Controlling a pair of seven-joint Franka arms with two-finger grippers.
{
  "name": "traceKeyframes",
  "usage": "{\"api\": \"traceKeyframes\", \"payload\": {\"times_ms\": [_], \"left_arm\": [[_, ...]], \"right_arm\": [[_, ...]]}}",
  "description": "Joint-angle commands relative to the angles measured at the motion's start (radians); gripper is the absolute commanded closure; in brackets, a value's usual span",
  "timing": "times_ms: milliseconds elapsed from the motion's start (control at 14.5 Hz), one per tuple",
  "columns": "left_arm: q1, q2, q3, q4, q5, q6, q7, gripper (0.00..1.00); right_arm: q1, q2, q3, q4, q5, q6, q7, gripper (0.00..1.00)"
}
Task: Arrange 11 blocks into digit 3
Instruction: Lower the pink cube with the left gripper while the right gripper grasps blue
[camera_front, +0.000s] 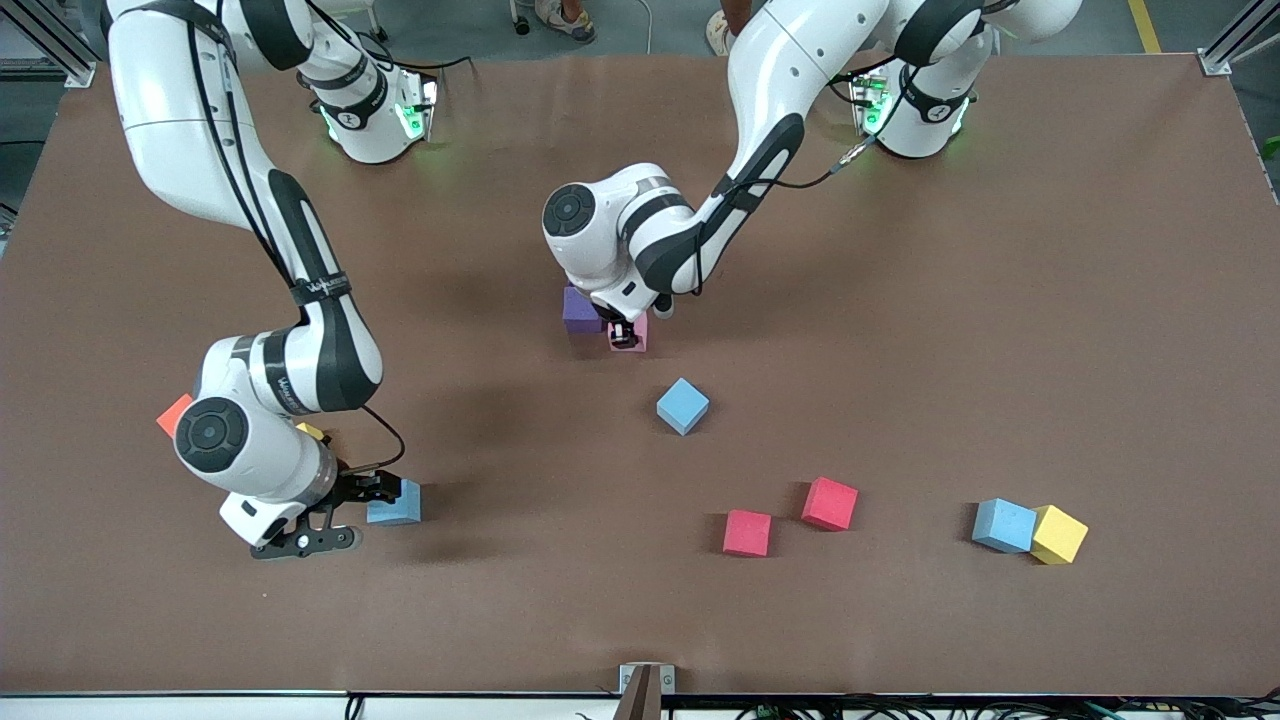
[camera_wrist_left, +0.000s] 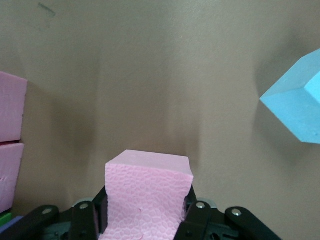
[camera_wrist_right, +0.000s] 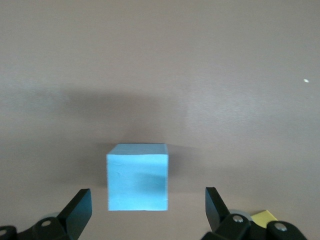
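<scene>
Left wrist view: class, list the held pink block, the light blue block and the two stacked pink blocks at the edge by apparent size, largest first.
1. Held pink block, nearest the camera.
2. Light blue block, cropped.
3. Edge pink blocks, mostly cropped, so unsure.
All likely equal in reality.

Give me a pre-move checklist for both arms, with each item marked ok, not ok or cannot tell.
1. Left gripper shut on the pink block: ok.
2. Pink block beside the purple block, where the figure is started: ok; whether they touch: cannot tell.
3. Pink block resting on the table: cannot tell.
4. Right gripper open, one finger on each side of a light blue block: ok.
5. That light blue block square to the fingers, not tilted: ok.
6. Digit 3 finished: not ok; another light blue block and two red-pink blocks lie loose nearer the front camera.
</scene>
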Motion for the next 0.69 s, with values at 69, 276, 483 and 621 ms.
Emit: {"api": "traceKeyframes", "payload": {"times_ms": [69, 276, 483, 621], "left_arm": [[-0.035, 0.017, 0.006, 0.031, -0.044, -0.038, -0.028, 0.94], [-0.047, 0.015, 0.005, 0.03, -0.05, -0.044, -0.046, 0.94], [-0.047, 0.019, 0.006, 0.03, -0.052, -0.042, -0.063, 0.93], [-0.045, 0.019, 0.008, 0.03, -0.05, -0.036, -0.064, 0.93]], "right_arm": [[0.002, 0.034, 0.006, 0.03, -0.013, -0.007, -0.042, 0.0], [-0.011, 0.065, 0.008, 0.05, -0.009, -0.007, -0.059, 0.0], [-0.009, 0.079, 0.008, 0.06, -0.003, -0.008, -0.059, 0.0], [-0.009, 0.079, 0.008, 0.06, -0.004, -0.008, -0.061, 0.0]]}}
